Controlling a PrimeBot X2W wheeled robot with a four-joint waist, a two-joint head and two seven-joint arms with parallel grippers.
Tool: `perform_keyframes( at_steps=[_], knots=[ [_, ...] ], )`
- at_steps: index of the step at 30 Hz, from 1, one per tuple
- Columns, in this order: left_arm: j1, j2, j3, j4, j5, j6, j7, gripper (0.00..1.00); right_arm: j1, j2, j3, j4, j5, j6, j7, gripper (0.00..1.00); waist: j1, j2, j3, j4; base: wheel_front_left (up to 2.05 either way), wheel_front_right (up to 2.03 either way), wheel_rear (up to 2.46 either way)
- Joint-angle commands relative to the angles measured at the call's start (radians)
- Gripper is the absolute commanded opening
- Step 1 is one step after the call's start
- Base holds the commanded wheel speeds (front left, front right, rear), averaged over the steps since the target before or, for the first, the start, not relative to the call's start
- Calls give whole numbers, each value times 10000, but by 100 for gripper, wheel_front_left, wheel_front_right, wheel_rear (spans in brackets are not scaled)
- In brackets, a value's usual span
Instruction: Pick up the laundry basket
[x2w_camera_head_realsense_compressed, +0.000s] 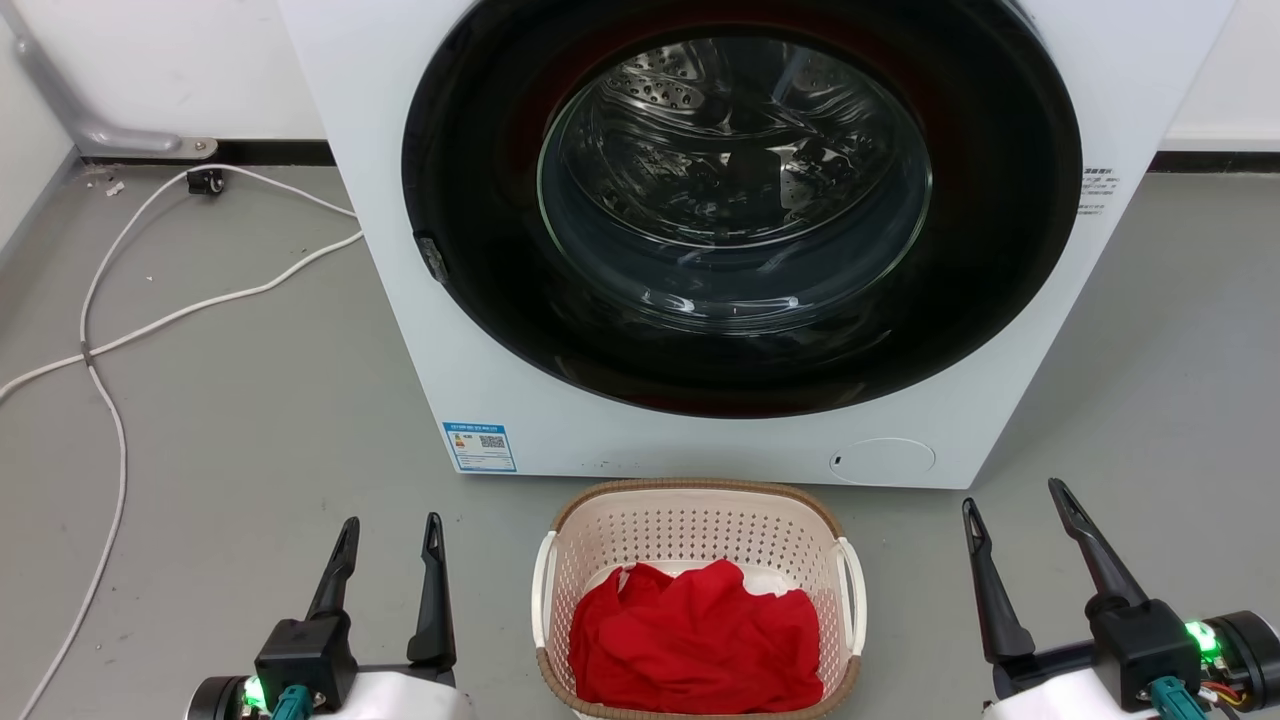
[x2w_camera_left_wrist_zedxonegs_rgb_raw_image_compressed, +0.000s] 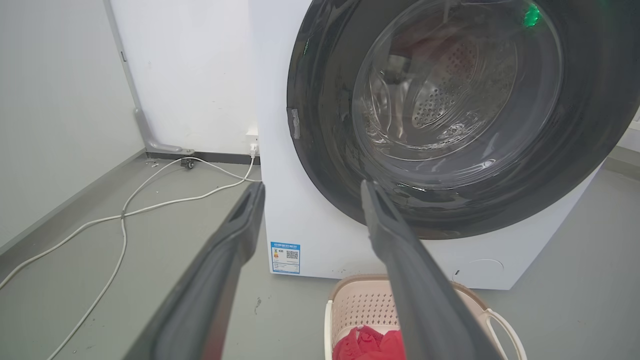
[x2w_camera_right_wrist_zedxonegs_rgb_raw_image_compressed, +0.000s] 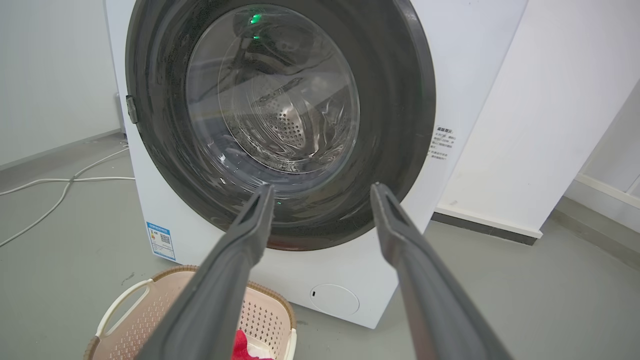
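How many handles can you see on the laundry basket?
2. On the laundry basket, the left handle is on its left wall, the right handle on its right wall.

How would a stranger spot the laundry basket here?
Find the big white washing machine with its round dark door. On the grey floor right in front of it sits the laundry basket: small, cream, perforated, brown-rimmed, with white side handles and red cloth inside.
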Motion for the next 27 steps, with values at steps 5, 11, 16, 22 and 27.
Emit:
perform_keyframes(
  at_steps=[5,11,16,22,27],
  knots=[
    [63,9,18,48,31,17,-28,100,75,-37,31,44,56,-3,-25,100,0,0,44,-20,0,0,0],
    [-302,9,10,374,22,-23,-26,100,-352,-37,-23,146,68,-3,-25,100,0,0,305,-50,0,0,0],
    [-1129,9,44,1457,55,-314,-26,100,-1128,-36,-73,705,-156,-3,-23,100,0,0,937,-66,0,0,0],
    [-2614,74,211,3461,231,-773,-26,100,-2431,-29,119,2611,-602,-5,-25,100,0,0,1821,-197,0,0,0],
    [-3996,244,76,5581,333,-1105,-25,100,-3685,-29,227,4840,-966,-6,-25,100,0,0,2538,-309,0,0,0]
  ],
)
